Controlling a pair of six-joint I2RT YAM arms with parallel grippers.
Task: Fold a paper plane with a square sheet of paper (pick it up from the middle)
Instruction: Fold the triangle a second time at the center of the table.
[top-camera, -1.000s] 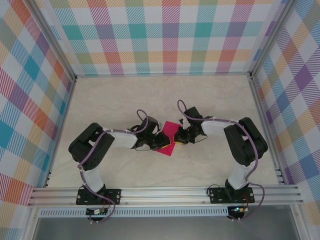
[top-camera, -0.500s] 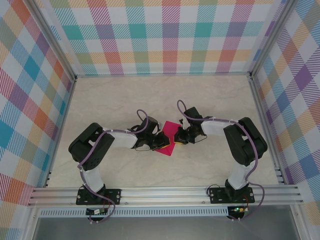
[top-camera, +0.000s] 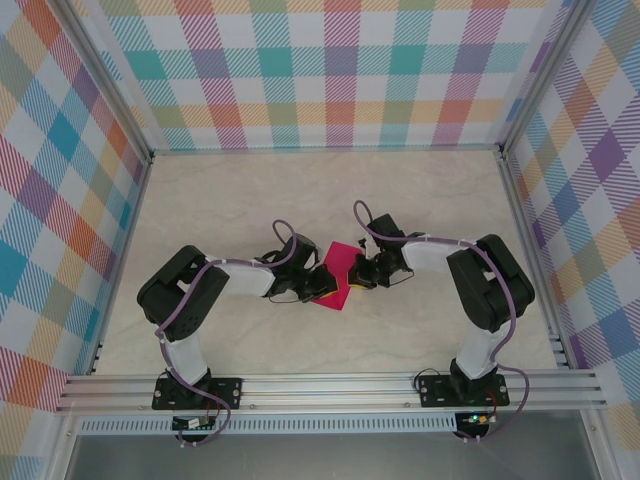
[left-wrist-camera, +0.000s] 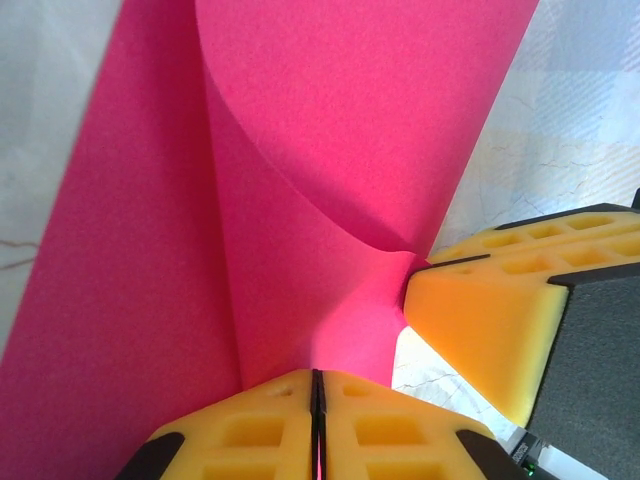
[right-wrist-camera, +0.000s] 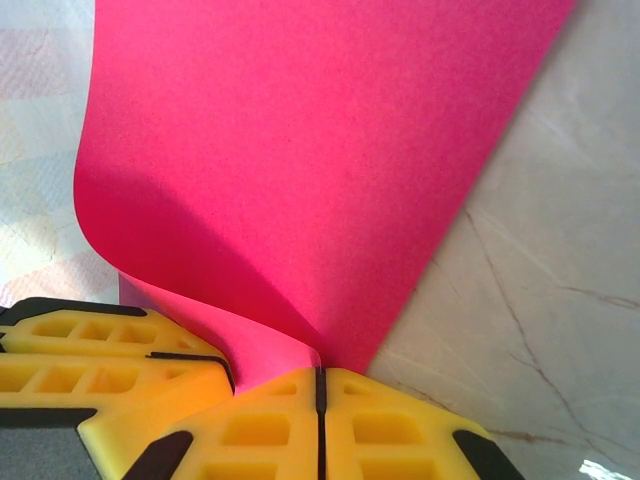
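The square sheet of paper (top-camera: 338, 266) is magenta-pink and lies between the two arms in the middle of the table, lifted and curled rather than flat. My left gripper (top-camera: 322, 285) is shut on a fold inside the sheet. In the left wrist view the yellow pads (left-wrist-camera: 250, 420) meet with the paper (left-wrist-camera: 330, 150) pinched in the seam. My right gripper (top-camera: 358, 272) is shut on the right edge. In its wrist view the sheet (right-wrist-camera: 300, 150) bends up from the closed fingertips (right-wrist-camera: 400, 425). The two grippers almost touch. The paper is a bent sheet, not a dart.
The pale marble-patterned table (top-camera: 230, 200) lies open all round the arms. Checked walls (top-camera: 330, 70) and aluminium posts (top-camera: 525, 200) enclose it at the back and sides. The other gripper's yellow pad (left-wrist-camera: 480, 320) sits close at the right of the left wrist view.
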